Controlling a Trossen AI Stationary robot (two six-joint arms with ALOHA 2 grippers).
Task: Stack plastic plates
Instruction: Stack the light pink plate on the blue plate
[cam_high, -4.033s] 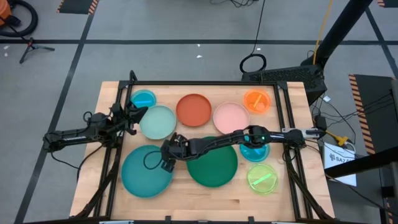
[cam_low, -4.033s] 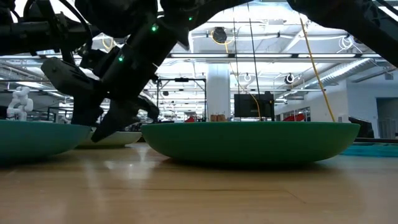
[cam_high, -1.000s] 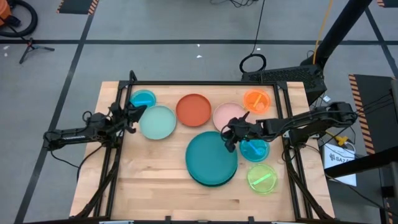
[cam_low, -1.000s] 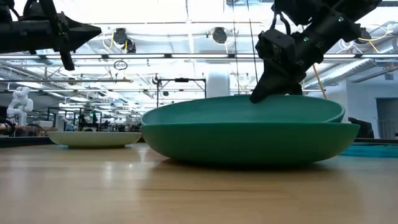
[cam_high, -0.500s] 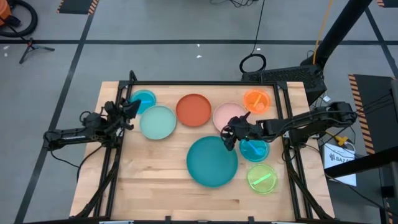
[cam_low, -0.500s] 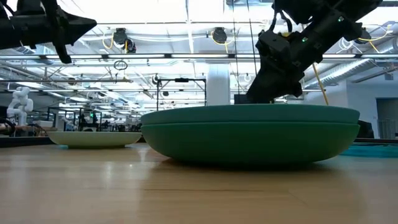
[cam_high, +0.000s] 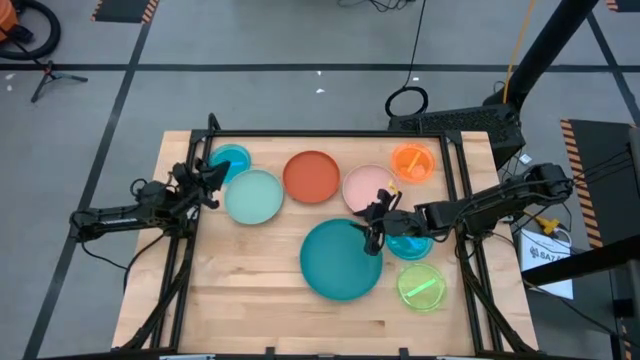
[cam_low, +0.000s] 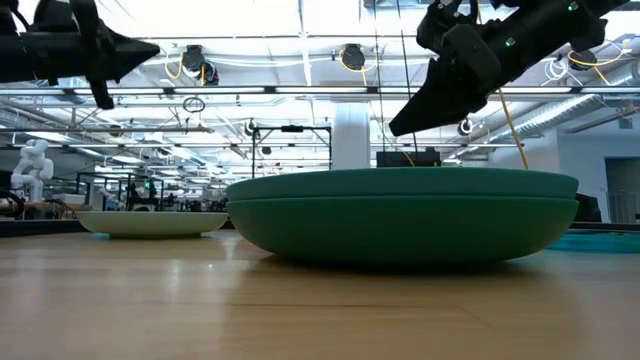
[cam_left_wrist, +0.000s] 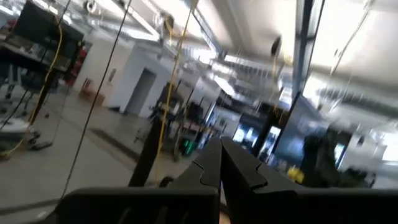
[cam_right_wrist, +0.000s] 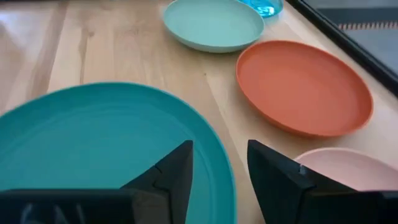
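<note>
The large teal plate (cam_high: 338, 262) lies nested in the dark green plate (cam_low: 400, 232); the low view shows its rim (cam_low: 400, 184) level on top. My right gripper (cam_high: 372, 233) hangs open above the teal plate's far right rim (cam_right_wrist: 214, 134), clear of it (cam_low: 405, 125). My left gripper (cam_high: 213, 176) is shut and waits in the air (cam_low: 140, 48) beside the mint plate (cam_high: 253, 196). The mint, red-orange (cam_high: 311, 176) and pink (cam_high: 366, 188) plates rest flat on the table.
Small plates lie at the edges: translucent blue (cam_high: 231, 160) at the far left, orange (cam_high: 412, 162) at the far right, lime (cam_high: 422, 288) at the near right, and another blue one (cam_high: 408, 243) under my right arm. Bare wood (cam_high: 240, 290) lies at the near left.
The teal plate stood tilted on the dark green plate, its right rim raised at my right gripper. That rim has dropped, and the plate now lies flat and nested. My right gripper has let go and risen clear above the rim.
</note>
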